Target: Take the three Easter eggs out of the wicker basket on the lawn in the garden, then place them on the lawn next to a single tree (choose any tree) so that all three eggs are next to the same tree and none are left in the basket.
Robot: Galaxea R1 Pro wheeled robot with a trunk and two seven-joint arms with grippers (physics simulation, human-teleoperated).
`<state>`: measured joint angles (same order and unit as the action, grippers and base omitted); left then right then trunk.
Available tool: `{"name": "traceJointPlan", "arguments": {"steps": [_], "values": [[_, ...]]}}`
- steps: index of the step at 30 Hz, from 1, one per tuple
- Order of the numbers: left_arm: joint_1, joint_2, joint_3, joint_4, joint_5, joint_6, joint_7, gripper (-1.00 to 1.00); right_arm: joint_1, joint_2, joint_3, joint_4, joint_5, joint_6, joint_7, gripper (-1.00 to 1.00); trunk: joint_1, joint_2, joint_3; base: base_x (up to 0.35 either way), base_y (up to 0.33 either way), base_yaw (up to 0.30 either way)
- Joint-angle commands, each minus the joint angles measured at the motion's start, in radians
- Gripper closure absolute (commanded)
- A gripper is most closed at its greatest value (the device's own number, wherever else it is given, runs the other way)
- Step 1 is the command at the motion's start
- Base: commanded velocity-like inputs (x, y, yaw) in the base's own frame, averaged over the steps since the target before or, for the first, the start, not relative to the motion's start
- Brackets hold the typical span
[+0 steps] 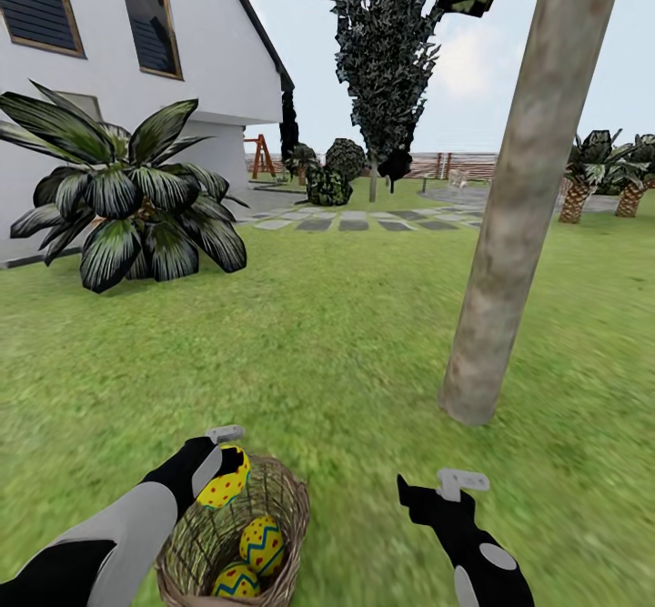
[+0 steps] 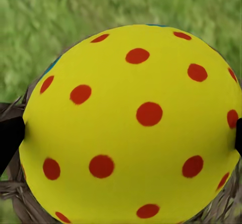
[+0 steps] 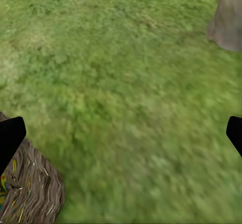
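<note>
Progress stands at the first of three eggs: none lies by the tree [image 1: 518, 216] yet, as far as the head view shows. The wicker basket [image 1: 287, 498] sits on the lawn [image 1: 346, 343] near the trunk's foot, on the side towards the robot's left arm, with open grass between them. Two Easter eggs [image 1: 262, 541] rest inside the basket, one [image 1: 236, 581] lower and closer to the robot than the other. The third egg [image 1: 225, 480] is at the basket's rim, in the left gripper [image 1: 223, 472].

In the left wrist view that egg [image 2: 136, 123] spans the frame, yellow with red dots, and dark fingertips [image 2: 9, 138] press at both its sides; the jaws are closed on it, spread to the egg's width. Basket twigs show around its lower edge, so I judge it lifted barely clear of the basket, if at all.

The right gripper [image 1: 428, 490] hovers over bare grass between the basket and the tree. In its wrist view the jaws stand wide apart, holding and touching nothing, with the basket's wall [image 3: 30, 189] just beside one finger and the trunk's base [image 3: 228, 20] farther off.

Left to do: carry this egg to the trunk, set it down, then fetch the other two.
</note>
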<state>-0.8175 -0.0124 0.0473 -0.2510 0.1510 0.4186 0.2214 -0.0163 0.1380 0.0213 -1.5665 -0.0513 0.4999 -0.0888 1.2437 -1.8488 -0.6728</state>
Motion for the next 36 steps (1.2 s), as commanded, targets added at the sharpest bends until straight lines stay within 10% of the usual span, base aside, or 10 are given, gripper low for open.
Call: {"name": "traceJointPlan", "arguments": {"steps": [1, 36], "values": [[0.0, -0.001, 0.005, -0.002, 0.009, 0.004, 0.005, 1.0, -0.001, 0.0, 0.003, -0.001, -0.006, 0.005, -0.008, -1.0, -0.004, 0.007, 0.002, 0.0, 0.0, 0.0], [0.0, -0.001, 0.005, -0.002, 0.008, 0.003, 0.009, 1.0, -0.001, 0.0, 0.009, -0.001, -0.006, 0.006, -0.008, -1.0, -0.138, 0.252, 0.114, 0.0, 0.0, -0.013]]}}
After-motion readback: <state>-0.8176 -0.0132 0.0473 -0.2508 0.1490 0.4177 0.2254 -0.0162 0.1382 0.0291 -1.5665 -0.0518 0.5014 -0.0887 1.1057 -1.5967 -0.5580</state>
